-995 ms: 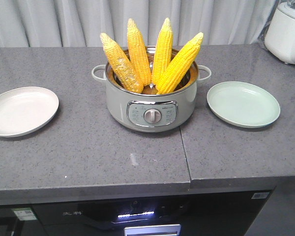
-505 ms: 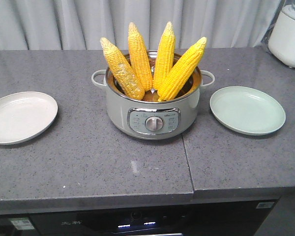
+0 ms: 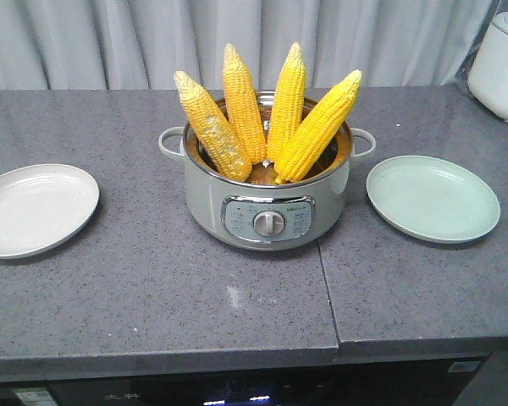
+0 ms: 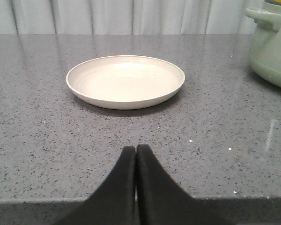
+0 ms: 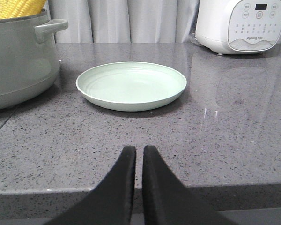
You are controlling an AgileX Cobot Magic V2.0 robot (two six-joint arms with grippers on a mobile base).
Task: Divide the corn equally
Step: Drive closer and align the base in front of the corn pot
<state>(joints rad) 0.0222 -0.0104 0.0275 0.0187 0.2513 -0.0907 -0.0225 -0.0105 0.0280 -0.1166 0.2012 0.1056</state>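
Nothing's been started yet, by the look of it. All 4 cobs of corn (image 3: 244, 106) are stood tip-up in the pot (image 3: 267, 199), fanned out against its rim, in the middle of the worktop (image 3: 152, 288). Both plates are bare: the cream plate (image 3: 34, 207) off to the left and the green plate (image 3: 432, 199) to the right.

The left tool (image 4: 135, 151) is parked low at the worktop edge, pointed at the cream plate, with its fingers pressed together and nothing held. The right tool (image 5: 135, 151) is lined up the same way on the green plate, shut down to a hairline slit and also empty.

What could go wrong:
- The cobs are bunched together at the bottom, so 1 being pulled out could drag or tip a neighbour.
- A tapered, bumpy cob pinched near the tip could easily be squeezed out of the grip.
- The plates are shallow, so a round cob let go off-centre could be rolled right off.
- The pot could be shoved if a cob gets levered against the rim.
- A 2 and 2 split is presumably wanted, and a 3 and 1 could be made by mistake.
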